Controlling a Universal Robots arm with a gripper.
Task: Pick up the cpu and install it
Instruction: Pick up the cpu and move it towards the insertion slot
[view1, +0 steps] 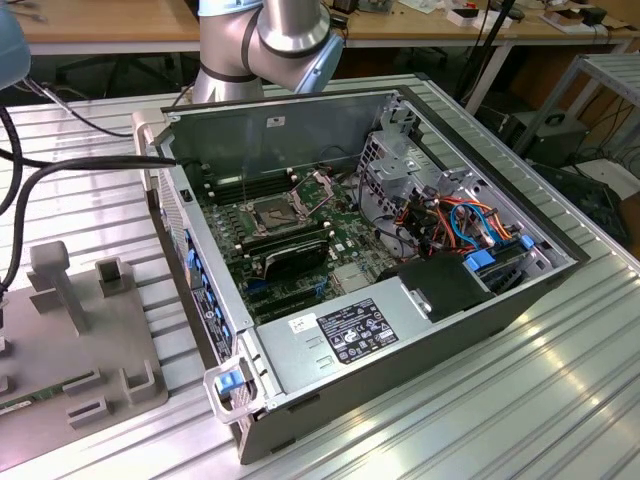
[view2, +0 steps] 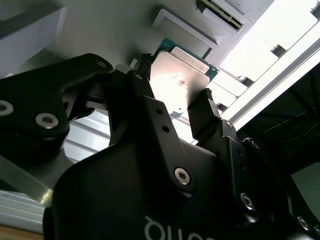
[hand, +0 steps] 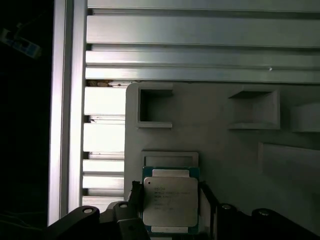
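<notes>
This looks like a robotics lab. In the middle of the exterior view a desktop computer case (view1: 240, 130) lies open on a ribbed aluminium table (view1: 560, 400), its motherboard (view1: 345, 225) and coloured cables (view1: 470, 215) laid bare. A silver robot arm (view1: 285, 35) stands behind it at the top. A grey parts fixture (view1: 110, 340) sits lower left, and wooden workbenches (view1: 100, 20) with cords run along the top edge.
</notes>
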